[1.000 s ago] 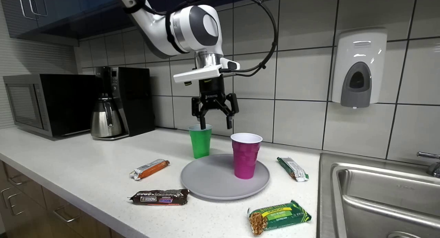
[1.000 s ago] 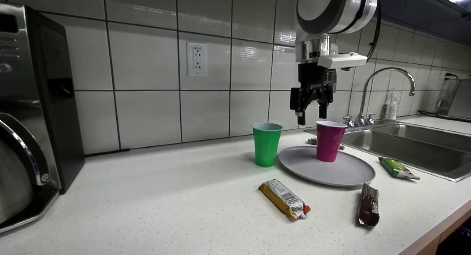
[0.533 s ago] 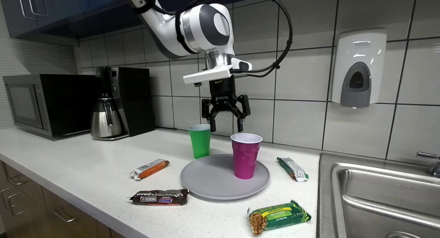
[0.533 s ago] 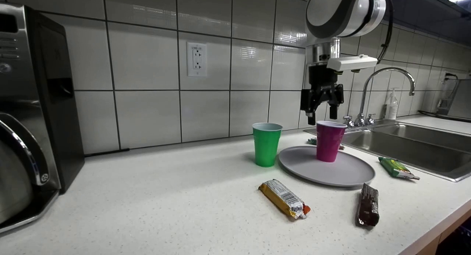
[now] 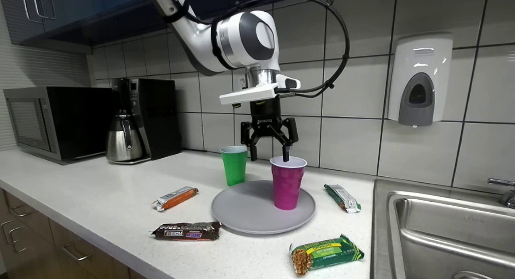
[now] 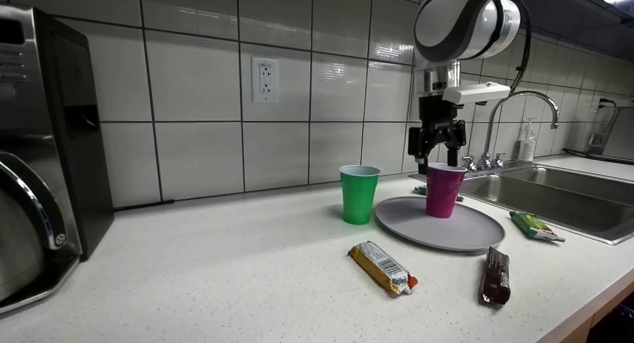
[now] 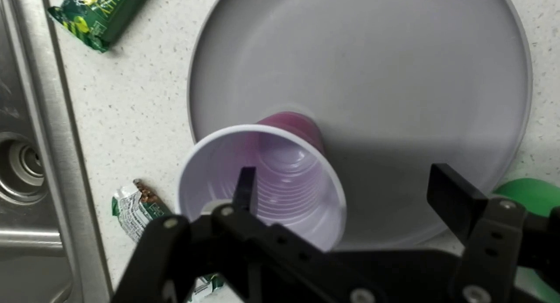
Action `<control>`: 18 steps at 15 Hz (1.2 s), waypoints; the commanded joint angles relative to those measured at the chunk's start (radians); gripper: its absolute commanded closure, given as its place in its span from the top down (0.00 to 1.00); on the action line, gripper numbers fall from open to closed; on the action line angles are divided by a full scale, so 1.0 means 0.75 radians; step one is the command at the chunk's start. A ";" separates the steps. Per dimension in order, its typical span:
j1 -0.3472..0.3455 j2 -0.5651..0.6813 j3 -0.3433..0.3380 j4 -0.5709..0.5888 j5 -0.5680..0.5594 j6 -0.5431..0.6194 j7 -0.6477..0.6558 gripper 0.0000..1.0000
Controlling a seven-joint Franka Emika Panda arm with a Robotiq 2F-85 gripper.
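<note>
Jaws stand wide apart, center of frame in an exterior view. One finger (image 5: 286,153) is at the mouth of the pink cup (image 5: 287,188), can't tell if the tip dips inside; other finger (image 5: 253,152) hangs left of the cup, clear of it. Pink cup sits upright on gray plate (image 5: 245,208), right part, a bit below frame center. Green cup (image 5: 234,166) is on the desk (image 5: 100,190) just beside the plate's upper-left edge. Orange bar (image 5: 177,198) and brown bar (image 5: 187,231) lie lower left, green bar (image 5: 334,253) lower right.

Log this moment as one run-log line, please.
Gripper: open; magenta cup: upright on gray plate, one finger at its mouth; green cup: upright beside plate
</note>
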 commanded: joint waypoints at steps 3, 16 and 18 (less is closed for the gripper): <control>-0.009 0.086 0.004 0.034 -0.010 0.046 -0.017 1.00; -0.018 0.102 -0.007 0.042 -0.006 0.073 -0.028 0.12; -0.017 0.106 -0.012 0.046 -0.011 0.074 -0.023 0.00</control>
